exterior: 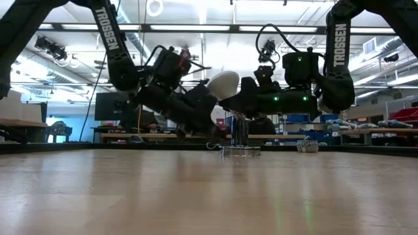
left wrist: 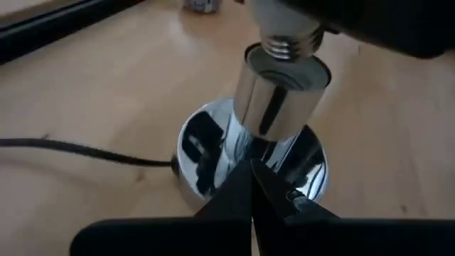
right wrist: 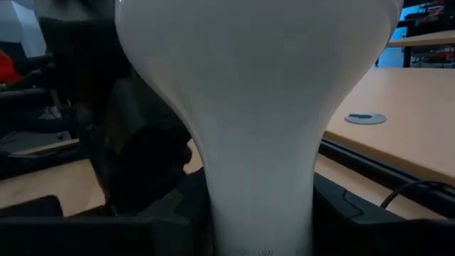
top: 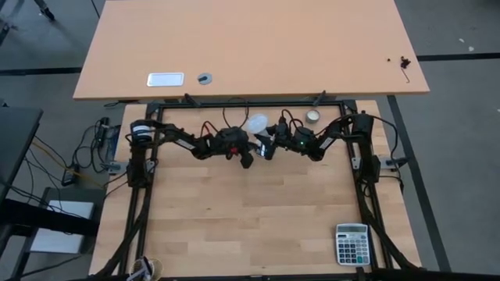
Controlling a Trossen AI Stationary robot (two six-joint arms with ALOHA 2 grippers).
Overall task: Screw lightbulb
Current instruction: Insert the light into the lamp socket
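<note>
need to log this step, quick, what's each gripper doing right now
Left gripper: closed, empty, moving beside the chrome lamp socket base.
Right gripper: closed on the lightbulb, its threaded end just above the socket.

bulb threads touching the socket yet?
Cannot tell. The left wrist view shows the lightbulb's threaded base right at the chrome socket's rim, with no plain gap or contact. The right claw holds the bulb.
</note>
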